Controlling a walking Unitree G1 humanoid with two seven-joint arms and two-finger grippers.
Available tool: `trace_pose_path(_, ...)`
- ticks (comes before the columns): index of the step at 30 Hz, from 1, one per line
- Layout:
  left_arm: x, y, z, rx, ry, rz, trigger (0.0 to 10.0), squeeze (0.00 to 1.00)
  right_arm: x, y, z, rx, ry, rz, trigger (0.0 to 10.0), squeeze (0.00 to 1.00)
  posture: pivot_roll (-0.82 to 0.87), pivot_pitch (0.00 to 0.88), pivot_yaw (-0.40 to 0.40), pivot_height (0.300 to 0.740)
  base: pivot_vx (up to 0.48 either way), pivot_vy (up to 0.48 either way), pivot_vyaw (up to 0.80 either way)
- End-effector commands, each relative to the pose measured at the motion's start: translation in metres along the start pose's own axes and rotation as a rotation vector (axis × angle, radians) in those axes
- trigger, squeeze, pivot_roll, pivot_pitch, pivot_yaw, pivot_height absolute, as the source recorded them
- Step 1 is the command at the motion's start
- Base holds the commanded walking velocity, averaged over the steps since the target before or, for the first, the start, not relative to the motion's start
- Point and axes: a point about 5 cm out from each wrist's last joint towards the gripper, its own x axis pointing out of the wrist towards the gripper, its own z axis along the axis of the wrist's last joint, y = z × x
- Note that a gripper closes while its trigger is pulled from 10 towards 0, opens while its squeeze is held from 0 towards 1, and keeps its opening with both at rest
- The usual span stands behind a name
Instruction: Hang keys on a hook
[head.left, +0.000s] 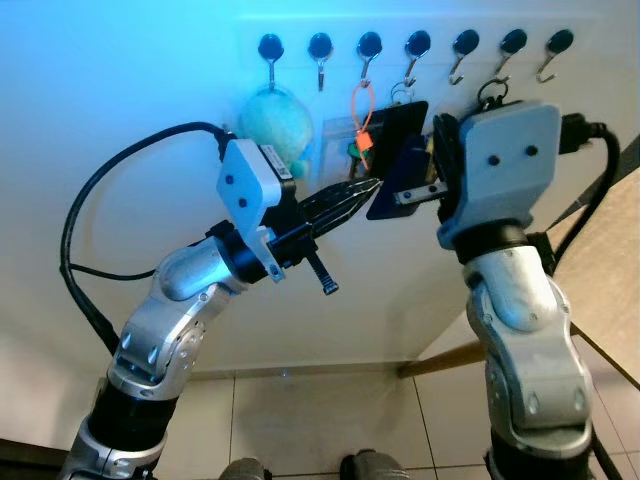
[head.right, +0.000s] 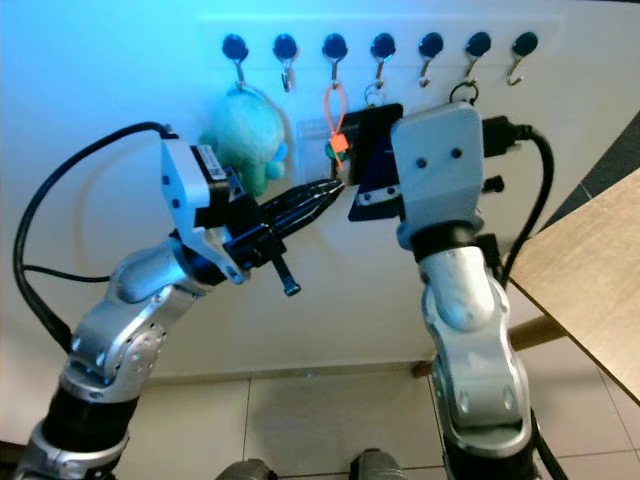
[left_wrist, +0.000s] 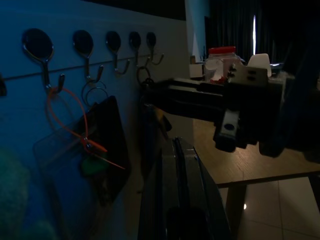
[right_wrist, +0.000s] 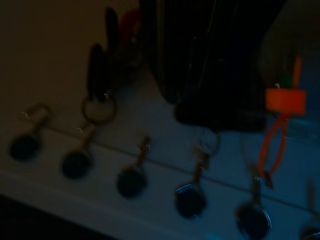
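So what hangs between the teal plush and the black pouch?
An orange loop with a green-headed key on the third hook, seen in both eye views.

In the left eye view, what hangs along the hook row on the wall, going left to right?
Teal plush toy → orange loop with orange tag → black card holder → key ring, just above the right gripper's wrist housing.
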Motion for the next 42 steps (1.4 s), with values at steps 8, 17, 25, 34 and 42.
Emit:
trace_pose_path(8, -0.004, 0.006, -0.011, -0.006, 0.011, 0.086, 10.0, 0.0, -0.031, -0.013, -0.036, 0.125, 0.047, -0.074, 10.0, 0.0, 0.03, 0.109, -0.009, 0.74, 0.0, 0.0, 0.0)
trace_pose_path(17, -0.023, 0.017, -0.034, 0.007, 0.077, 0.246, 10.0, 0.0, -0.067, -0.004, -0.102, 0.206, 0.274, -0.053, 10.0, 0.0, 0.03, 0.11, -0.013, 0.74, 0.0, 0.0, 0.0)
trace_pose_path(25, -0.048, 0.017, -0.063, 0.028, 0.17, 0.323, 10.0, 0.0, -0.086, 0.009, -0.153, 0.159, 0.408, -0.02, 10.0, 0.0, 0.03, 0.109, -0.011, 0.74, 0.0, 0.0, 0.0)
trace_pose_path(34, -0.072, 0.005, -0.094, -0.019, 0.291, 0.334, 10.0, 0.0, -0.088, 0.022, -0.169, 0.131, 0.399, 0.045, 10.0, 0.0, 0.04, 0.111, -0.013, 0.74, 0.0, 0.0, 0.0)
trace_pose_path(42, -0.08, -0.004, -0.105, -0.035, 0.318, 0.331, 10.0, 0.0, -0.072, 0.014, -0.158, -0.331, 0.241, 0.043, 10.0, 0.0, 0.04, 0.113, -0.016, 0.74, 0.0, 0.0, 0.0)
